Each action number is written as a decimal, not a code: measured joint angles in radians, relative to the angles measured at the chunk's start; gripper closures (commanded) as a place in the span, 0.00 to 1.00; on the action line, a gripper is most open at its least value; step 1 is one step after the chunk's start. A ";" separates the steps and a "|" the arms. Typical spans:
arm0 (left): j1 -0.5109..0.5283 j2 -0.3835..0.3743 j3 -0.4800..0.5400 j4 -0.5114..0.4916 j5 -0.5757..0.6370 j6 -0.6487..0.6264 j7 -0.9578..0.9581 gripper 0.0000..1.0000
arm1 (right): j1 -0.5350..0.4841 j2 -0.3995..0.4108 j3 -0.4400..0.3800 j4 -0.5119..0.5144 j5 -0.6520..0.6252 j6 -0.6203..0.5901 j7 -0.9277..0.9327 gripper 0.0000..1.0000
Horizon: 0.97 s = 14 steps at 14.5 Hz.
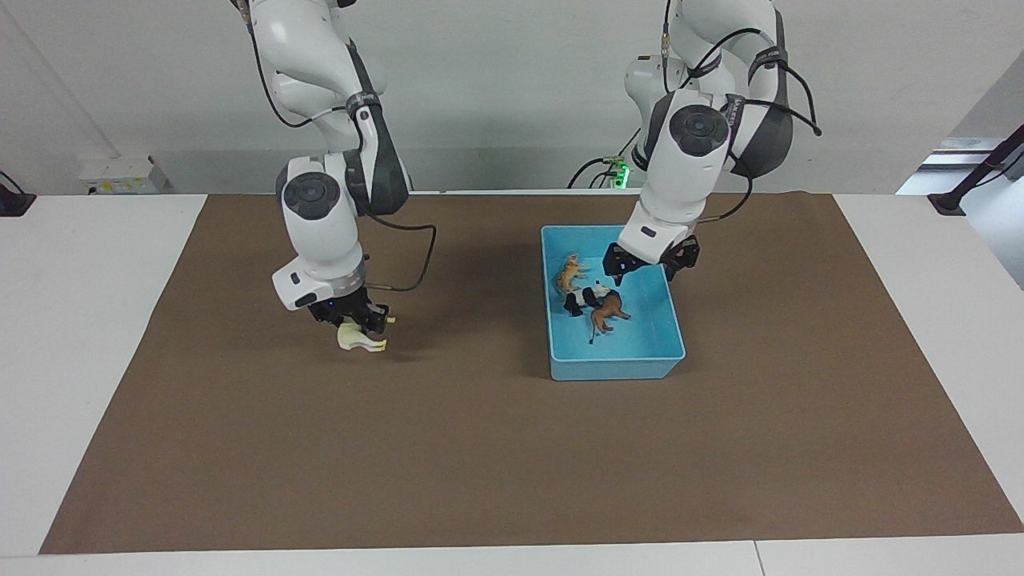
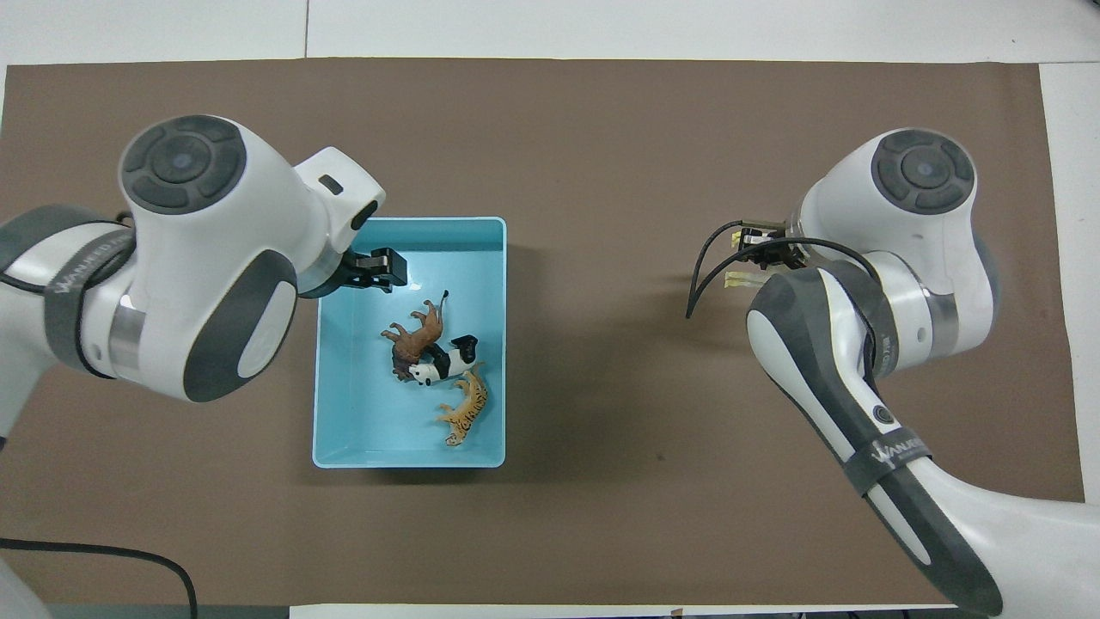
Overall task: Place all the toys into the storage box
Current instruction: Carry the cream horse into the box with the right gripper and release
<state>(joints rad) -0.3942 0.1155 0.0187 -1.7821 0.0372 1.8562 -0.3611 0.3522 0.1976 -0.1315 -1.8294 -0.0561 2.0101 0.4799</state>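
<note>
The light-blue storage box (image 1: 612, 370) stands on the brown mat toward the left arm's end; it also shows in the overhead view (image 2: 408, 460). In it lie the orange tiger (image 1: 569, 274) (image 2: 467, 408), the black-and-white panda (image 1: 584, 298) (image 2: 443, 363) and the brown lion (image 1: 608, 310) (image 2: 417, 337). My left gripper (image 1: 648, 268) (image 2: 382, 268) is open and empty, just above the box's inside. My right gripper (image 1: 358, 324) (image 2: 756, 254) is shut on the cream-white horse (image 1: 360, 338) (image 2: 741, 279), low over the mat toward the right arm's end.
The brown mat (image 1: 512, 448) covers most of the white table. A black cable loops off the right wrist (image 1: 416, 256). Between the right gripper and the box lies bare mat.
</note>
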 measured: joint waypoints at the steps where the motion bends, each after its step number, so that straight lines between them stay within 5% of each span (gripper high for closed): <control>1: 0.038 -0.001 0.002 0.018 0.004 0.000 0.047 0.00 | 0.027 -0.007 0.006 0.087 0.002 -0.091 0.046 1.00; 3: 0.126 -0.006 0.005 0.062 0.006 -0.005 0.139 0.00 | 0.125 0.009 0.028 0.266 0.012 -0.215 0.213 1.00; 6: 0.231 -0.053 0.009 0.098 0.006 -0.046 0.201 0.00 | 0.314 0.093 0.042 0.442 0.094 -0.206 0.475 1.00; 11: 0.289 -0.184 0.009 0.097 0.009 -0.179 0.213 0.00 | 0.493 0.197 0.043 0.445 0.125 0.021 0.593 1.00; 12: 0.297 -0.206 0.008 0.086 0.011 -0.189 0.213 0.00 | 0.511 0.220 0.043 0.431 0.127 0.061 0.607 0.65; 13: 0.307 -0.222 0.008 0.072 0.013 -0.190 0.218 0.00 | 0.521 0.243 0.043 0.422 0.127 0.093 0.618 0.01; 14: 0.321 -0.234 0.008 0.063 0.014 -0.191 0.233 0.00 | 0.525 0.262 0.043 0.416 0.128 0.117 0.626 0.00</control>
<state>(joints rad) -0.0736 -0.1187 0.0263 -1.7194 0.0508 1.6653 -0.1276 0.8771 0.4596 -0.0884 -1.4134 0.0716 2.1267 1.1057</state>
